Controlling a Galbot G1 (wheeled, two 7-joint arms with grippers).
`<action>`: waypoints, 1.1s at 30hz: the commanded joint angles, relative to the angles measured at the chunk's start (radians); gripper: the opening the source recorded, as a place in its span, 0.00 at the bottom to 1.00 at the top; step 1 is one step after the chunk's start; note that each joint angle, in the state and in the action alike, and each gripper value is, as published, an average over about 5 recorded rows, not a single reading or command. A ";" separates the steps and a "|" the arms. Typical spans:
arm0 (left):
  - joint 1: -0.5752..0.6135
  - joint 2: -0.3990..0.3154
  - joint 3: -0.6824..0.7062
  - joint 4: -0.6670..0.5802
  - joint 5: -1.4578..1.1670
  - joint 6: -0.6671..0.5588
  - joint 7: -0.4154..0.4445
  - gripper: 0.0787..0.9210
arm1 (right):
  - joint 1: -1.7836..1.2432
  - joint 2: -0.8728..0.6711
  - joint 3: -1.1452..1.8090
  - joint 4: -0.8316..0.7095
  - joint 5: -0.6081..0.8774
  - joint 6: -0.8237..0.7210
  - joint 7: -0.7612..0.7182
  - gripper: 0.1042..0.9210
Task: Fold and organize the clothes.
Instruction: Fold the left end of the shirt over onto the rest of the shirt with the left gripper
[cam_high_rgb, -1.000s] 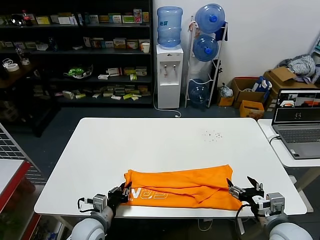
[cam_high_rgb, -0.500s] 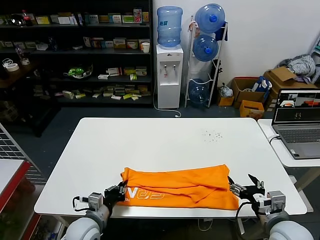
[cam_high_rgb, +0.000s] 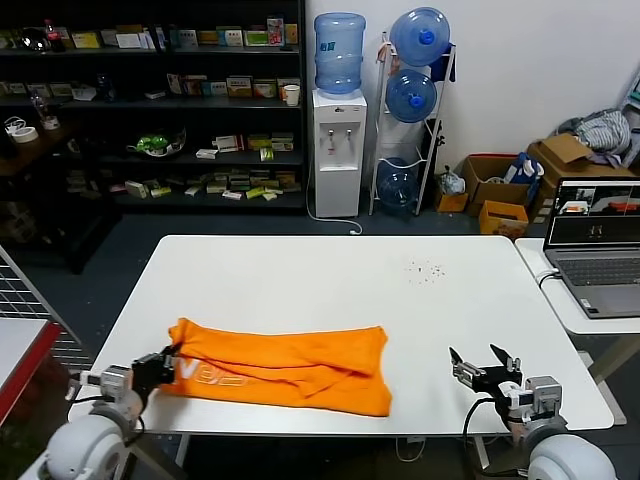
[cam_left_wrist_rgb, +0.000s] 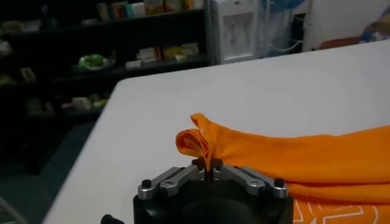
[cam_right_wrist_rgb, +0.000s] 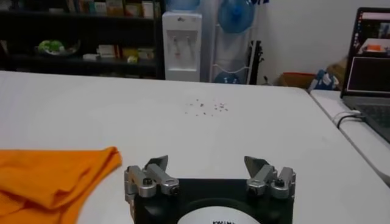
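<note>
Orange T-shirt (cam_high_rgb: 285, 368) lies folded, lower left of centre on the white table (cam_high_rgb: 330, 280). Left gripper (cam_high_rgb: 160, 366), lower left, fingers pinched tight on the shirt's left edge. Right gripper (cam_high_rgb: 483, 366), lower right, fingers spread wide, empty, well apart from the shirt.

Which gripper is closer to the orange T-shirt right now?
Left. The left gripper is shut on the orange T-shirt at its edge; the right gripper stands open, apart from its other end.

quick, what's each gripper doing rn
left gripper: shut on the T-shirt edge.
right gripper: open, holding nothing, clear of the shirt.
</note>
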 joint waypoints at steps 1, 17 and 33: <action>-0.035 0.157 -0.142 0.221 0.037 -0.016 0.015 0.06 | 0.029 0.006 -0.027 -0.008 -0.007 0.001 0.002 0.88; -0.170 -0.162 0.225 -0.259 -0.552 0.178 -0.245 0.06 | 0.037 0.034 -0.045 -0.033 -0.042 -0.012 0.022 0.88; -0.321 -0.345 0.451 -0.189 -0.488 0.193 -0.322 0.06 | 0.032 0.065 -0.044 -0.041 -0.054 -0.015 0.030 0.88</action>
